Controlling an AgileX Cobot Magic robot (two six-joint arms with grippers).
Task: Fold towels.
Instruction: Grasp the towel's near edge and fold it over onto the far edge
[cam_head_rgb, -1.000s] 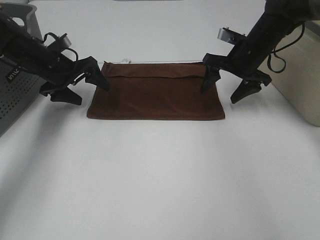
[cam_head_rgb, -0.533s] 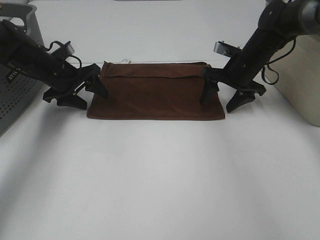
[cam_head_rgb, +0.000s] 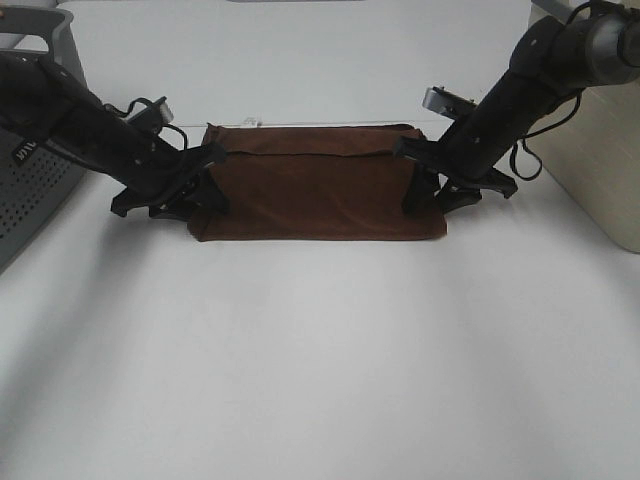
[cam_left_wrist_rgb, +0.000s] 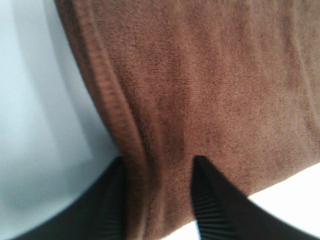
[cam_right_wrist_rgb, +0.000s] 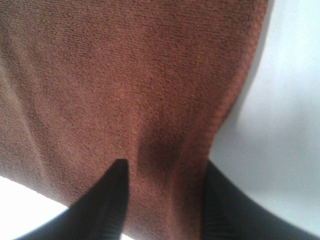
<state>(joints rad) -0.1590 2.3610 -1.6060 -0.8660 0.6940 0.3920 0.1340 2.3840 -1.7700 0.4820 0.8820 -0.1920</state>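
Note:
A dark brown towel lies folded into a wide rectangle on the white table, with a small white tag at its far left corner. My left gripper is down on the towel's left short edge. In the left wrist view the towel's hemmed edge is bunched into a ridge between the left gripper's two fingers. My right gripper is on the right short edge. There the towel is likewise pinched up between the right gripper's fingers.
A grey perforated crate stands at the left edge, behind my left arm. A beige bin stands at the right edge, beside my right arm. White tabletop stretches in front of the towel.
Both grippers have come down and inward onto the towel's short edges, and their jaws have narrowed around the cloth. The near left corner has been drawn in slightly.

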